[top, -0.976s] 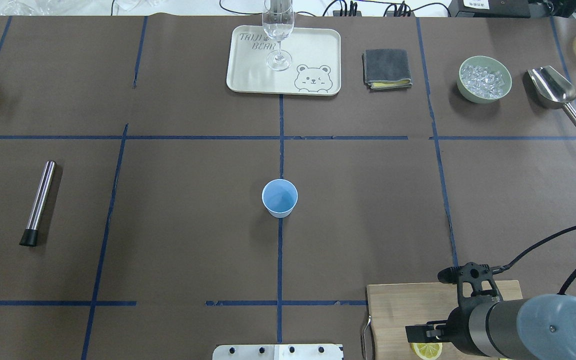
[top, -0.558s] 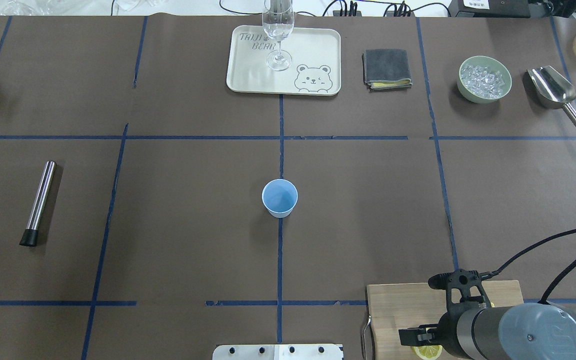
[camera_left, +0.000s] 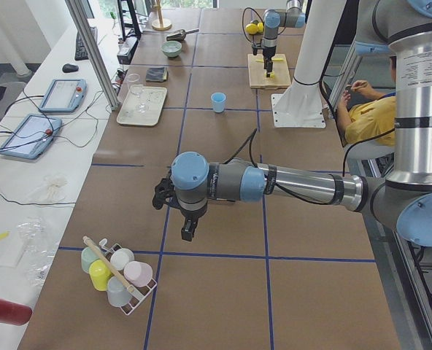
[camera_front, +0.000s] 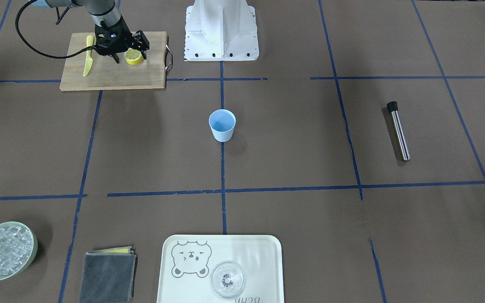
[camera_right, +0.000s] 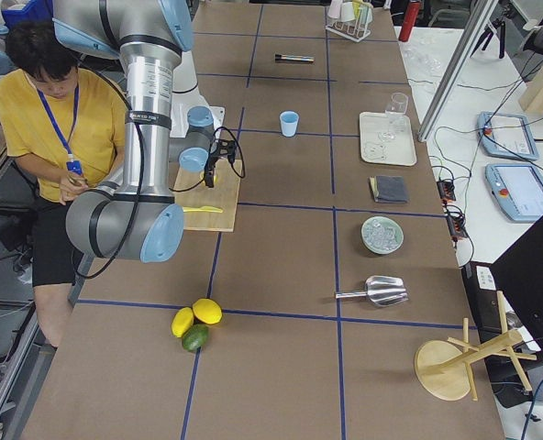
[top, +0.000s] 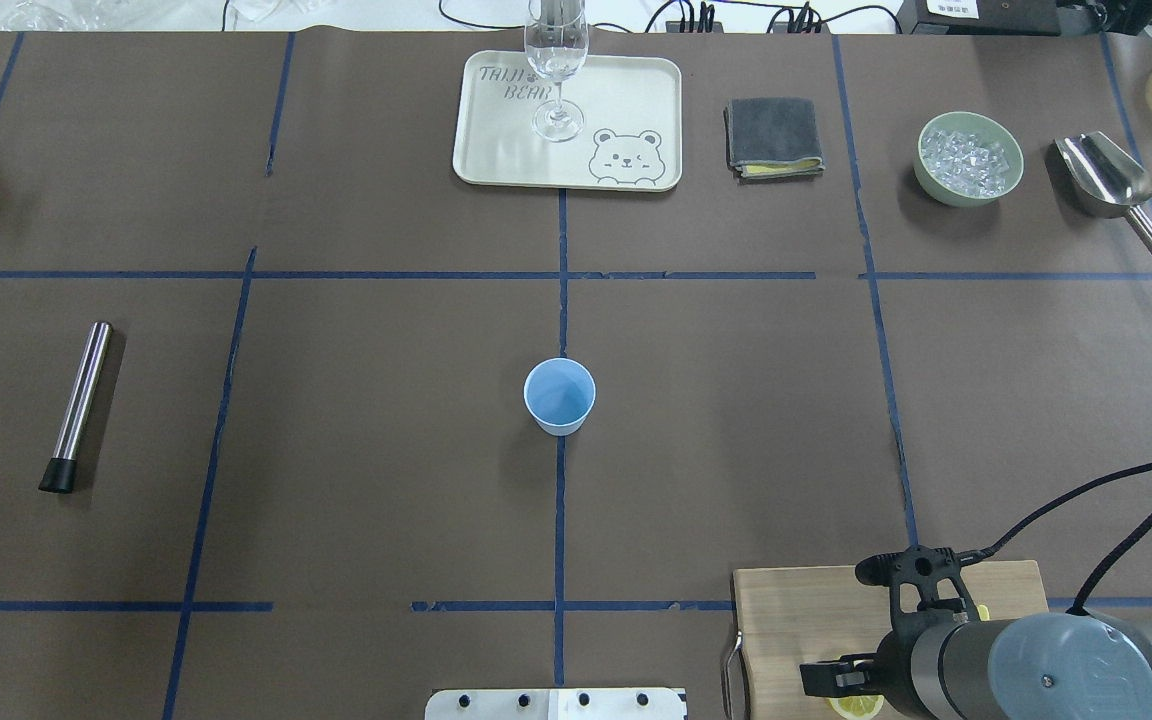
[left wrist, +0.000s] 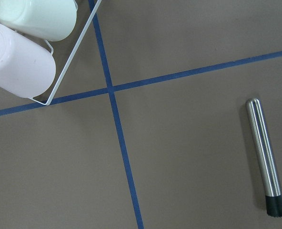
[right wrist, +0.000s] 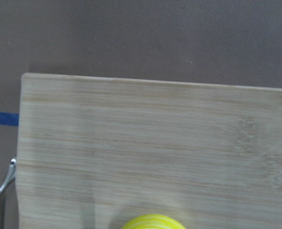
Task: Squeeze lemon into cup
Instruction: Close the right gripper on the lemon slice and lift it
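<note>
The worktop [top: 386,480] carries the cutting board [camera_front: 112,73] at about 5 o'clock from the cup in the overhead view. That puts it close under the right arm, probably so the fruit needs little reach. A yellow knife [camera_front: 88,61] lies toward the board's far side from the cup, clear of the route.

The right pincer [camera_front: 130,50] hangs over the board, released, with its jaws spread either side of the lemon. Whether they touch the rind cannot be told. The left pincer [camera_left: 188,230] hangs high at the worktop's left end, well away, and whether it is released or clenched cannot be told.

The cup [camera_front: 222,125] stands upright at mid-worktop, mouth up. Nothing stands between it and the board.

The lemon [camera_front: 134,57] lies on the board, toward 2 o'clock in the front-facing view, near the handled edge.
</note>
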Robot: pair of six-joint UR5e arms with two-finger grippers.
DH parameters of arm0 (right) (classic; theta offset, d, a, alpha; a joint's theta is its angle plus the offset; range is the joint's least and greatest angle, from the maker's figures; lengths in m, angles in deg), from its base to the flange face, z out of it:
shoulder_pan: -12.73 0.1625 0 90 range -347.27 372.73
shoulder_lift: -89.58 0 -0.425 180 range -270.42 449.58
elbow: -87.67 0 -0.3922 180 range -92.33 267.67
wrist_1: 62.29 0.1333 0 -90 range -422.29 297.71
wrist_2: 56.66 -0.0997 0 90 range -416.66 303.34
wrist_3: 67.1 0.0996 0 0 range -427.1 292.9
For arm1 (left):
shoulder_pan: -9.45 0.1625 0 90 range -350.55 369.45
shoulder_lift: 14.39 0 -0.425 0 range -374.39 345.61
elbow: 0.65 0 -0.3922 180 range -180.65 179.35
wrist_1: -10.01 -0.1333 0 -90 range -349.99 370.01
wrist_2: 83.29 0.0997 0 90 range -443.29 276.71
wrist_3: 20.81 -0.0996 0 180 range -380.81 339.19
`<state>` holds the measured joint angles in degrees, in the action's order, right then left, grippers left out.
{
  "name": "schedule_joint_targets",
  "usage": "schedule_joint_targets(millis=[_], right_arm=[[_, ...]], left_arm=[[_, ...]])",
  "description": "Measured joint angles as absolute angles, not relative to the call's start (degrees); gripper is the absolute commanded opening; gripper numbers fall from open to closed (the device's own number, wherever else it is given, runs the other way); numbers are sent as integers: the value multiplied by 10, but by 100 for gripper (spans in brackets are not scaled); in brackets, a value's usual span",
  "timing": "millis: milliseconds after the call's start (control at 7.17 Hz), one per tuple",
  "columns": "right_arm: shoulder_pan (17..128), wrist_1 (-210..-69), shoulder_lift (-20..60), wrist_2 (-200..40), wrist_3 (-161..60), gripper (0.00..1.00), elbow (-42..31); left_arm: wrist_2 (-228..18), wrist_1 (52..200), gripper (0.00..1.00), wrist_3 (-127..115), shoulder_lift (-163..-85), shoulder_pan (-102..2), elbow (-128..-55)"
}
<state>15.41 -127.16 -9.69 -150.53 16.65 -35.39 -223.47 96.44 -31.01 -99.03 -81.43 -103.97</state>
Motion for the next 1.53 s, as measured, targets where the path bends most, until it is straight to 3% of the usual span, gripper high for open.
schedule_joint_targets(millis=[279,558,837,976,1534], right_arm=[[140,-1272,-99,-1504,191,98,-355],[136,-1272,-101,-1503,198,85,-357],[138,-1272,-102,-1503,199,80,-359],[142,-1272,-103,-1503,199,70,-361],[148,-1272,-106,-1502,199,59,-365]], left_arm=[[-2235,964,100,-310,-990,-814,-1041],[-2235,964,100,-310,-990,-815,-1041],[-2235,964,100,-311,-990,-815,-1042],[-2235,964,100,-311,-989,-815,-1042],[-2235,963,100,-310,-989,-816,-1046]])
